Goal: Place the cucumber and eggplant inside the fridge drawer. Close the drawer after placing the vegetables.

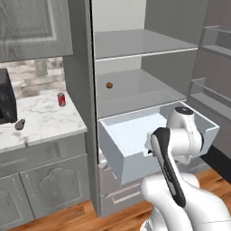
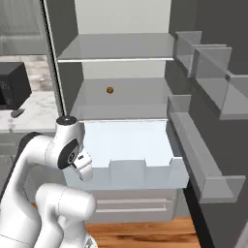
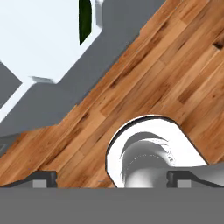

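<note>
Lying in fridge drawer (image 3: 39, 48), cucumber (image 3: 84, 19) beyond spread fingers (image 3: 43, 177)

- red soda can (image 1: 61, 99) upright on marble counter (image 1: 45, 119), near the backsplash
- black microwave (image 1: 6, 96) at left edge of counter
- small brown round item (image 1: 109, 85) on lower fridge shelf (image 1: 140, 92), toward the back
- upper fridge shelf (image 1: 135, 43) above it
- door bins (image 2: 213, 82) on open fridge door
- grey lower drawers (image 2: 133, 206)
- wood plank floor (image 3: 166, 61)
- grey cabinet doors (image 1: 49, 185) under the counter
</note>
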Motion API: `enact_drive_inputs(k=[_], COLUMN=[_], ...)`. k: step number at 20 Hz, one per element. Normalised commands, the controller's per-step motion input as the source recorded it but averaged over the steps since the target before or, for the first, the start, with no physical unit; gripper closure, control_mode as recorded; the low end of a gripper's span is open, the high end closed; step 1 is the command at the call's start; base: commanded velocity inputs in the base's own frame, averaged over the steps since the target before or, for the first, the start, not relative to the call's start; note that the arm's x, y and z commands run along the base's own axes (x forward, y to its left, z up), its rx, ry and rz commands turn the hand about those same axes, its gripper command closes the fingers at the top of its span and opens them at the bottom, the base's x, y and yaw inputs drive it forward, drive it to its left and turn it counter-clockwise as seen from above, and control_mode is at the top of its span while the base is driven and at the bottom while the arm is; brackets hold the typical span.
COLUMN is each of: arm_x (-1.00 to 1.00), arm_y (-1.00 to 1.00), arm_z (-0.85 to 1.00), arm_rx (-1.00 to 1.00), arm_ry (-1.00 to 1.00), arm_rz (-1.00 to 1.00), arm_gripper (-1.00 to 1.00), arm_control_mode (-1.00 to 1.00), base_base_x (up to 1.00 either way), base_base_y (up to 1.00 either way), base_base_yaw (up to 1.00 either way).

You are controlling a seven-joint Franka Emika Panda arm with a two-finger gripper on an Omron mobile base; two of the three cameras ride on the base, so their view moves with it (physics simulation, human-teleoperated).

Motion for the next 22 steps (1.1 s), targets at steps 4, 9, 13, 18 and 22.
enact_drive_inputs(k=[4, 9, 13, 18, 22], arm_x=[0.0, 0.0, 0.0, 0.0, 0.0], arm_y=[0.0, 0.0, 0.0, 0.0, 0.0], arm_z=[0.0, 0.0, 0.0, 0.0, 0.0], arm_rx=[0.0, 0.0, 0.0, 0.0, 0.0], arm_ry=[0.0, 0.0, 0.0, 0.0, 0.0], arm_rz=[0.0, 0.0, 0.0, 0.0, 0.0], arm_gripper=[-1.0, -1.0, -1.0, -1.0, -1.0], arm_control_mode=[1.0, 1.0, 1.0, 1.0, 1.0], base_base_x=[-0.59, -0.19, 0.1, 0.58, 0.86], base_base_y=[1.0, 1.0, 1.0, 0.53, 0.61], base_base_yaw=[0.04, 0.02, 0.0, -0.03, -0.01])
